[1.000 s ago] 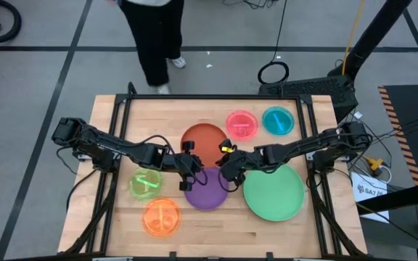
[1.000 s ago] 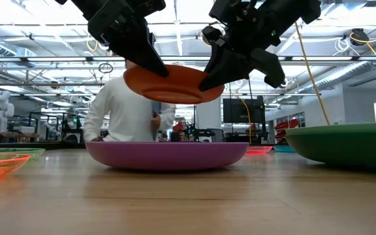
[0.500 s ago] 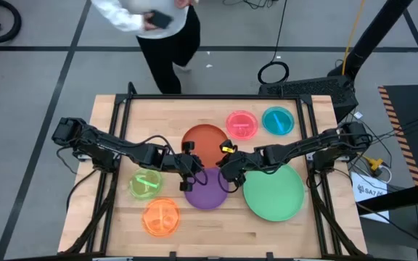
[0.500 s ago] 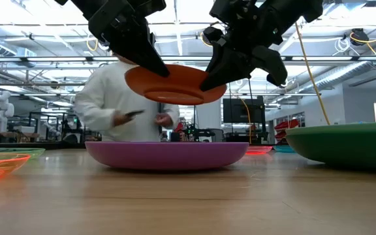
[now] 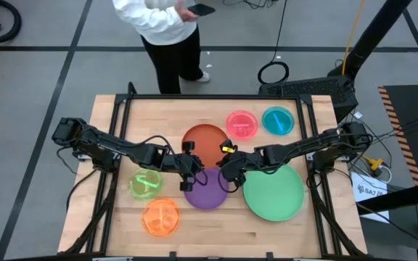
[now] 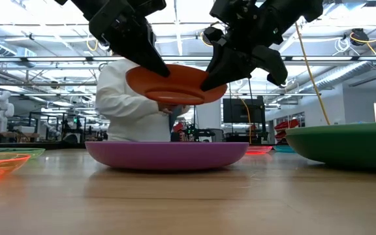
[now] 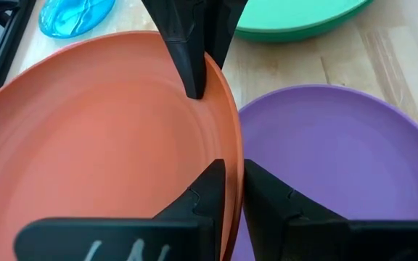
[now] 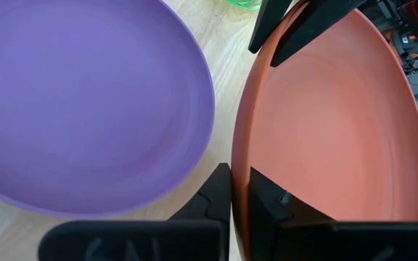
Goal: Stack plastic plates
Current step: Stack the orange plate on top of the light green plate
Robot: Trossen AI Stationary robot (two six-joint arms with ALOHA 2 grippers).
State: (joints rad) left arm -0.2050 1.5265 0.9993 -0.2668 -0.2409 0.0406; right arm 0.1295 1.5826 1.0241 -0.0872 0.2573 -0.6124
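From above: orange-red plate (image 5: 204, 142) pinched on the near rim by left gripper (image 5: 188, 165) and right gripper (image 5: 227, 164), just behind the purple plate (image 5: 207, 190), mint green plate (image 5: 273, 192) off to the right. Low down: held clear in the air over the purple one, slightly tilted. Wrist cams: fingers (image 7: 207, 190) and (image 8: 222, 190) both clamped tight on that rim.

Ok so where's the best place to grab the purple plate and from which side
By its thin raised rim, one finger inside and one outside. The purple plate lies flat and upright on the table, too shallow to hold otherwise. Come from above at its near edge, clear of the orange-red plate.
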